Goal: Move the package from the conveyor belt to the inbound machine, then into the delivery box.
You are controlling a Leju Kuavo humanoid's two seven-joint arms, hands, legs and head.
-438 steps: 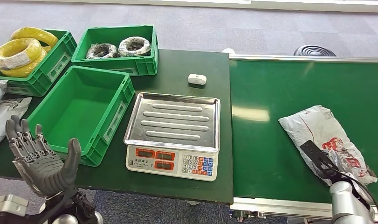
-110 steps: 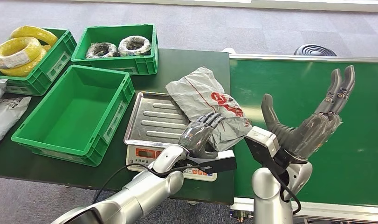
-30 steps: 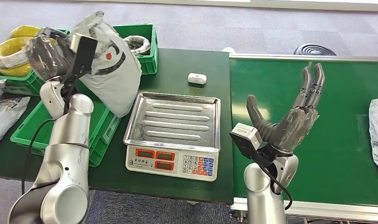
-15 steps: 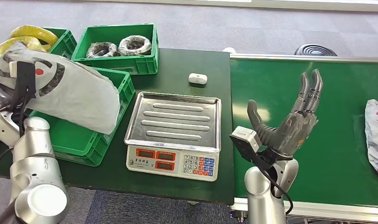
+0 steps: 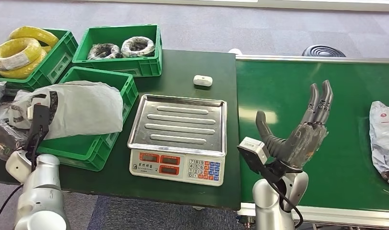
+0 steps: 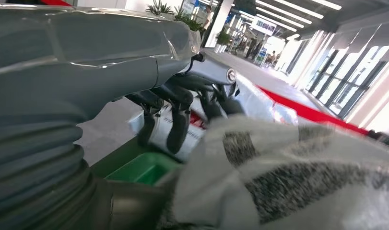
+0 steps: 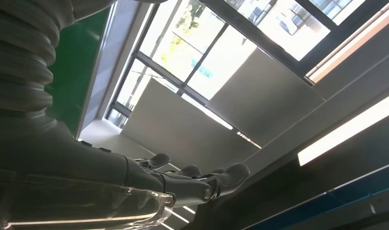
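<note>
One package (image 5: 82,108) lies across the near green crate (image 5: 94,146), left of the scale (image 5: 178,136), just released by the left hand (image 5: 10,136); right of the scale, the right hand (image 5: 298,134) stands empty, fingers spread.

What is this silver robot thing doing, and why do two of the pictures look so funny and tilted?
It is a robot shaped like a person, with two silver arms and hands. The big picture is from a camera up by its head, looking down. The two tilted ones come from cameras on its wrists, so they turn as the arms turn.

On the dark table are green crates, a weighing scale with a metal tray, and a small white object. To the right is a green conveyor belt with another grey bag on it.

The left hand has just let go of a grey package that lies across the nearest green box. The right hand is raised, open, and holds nothing.
</note>
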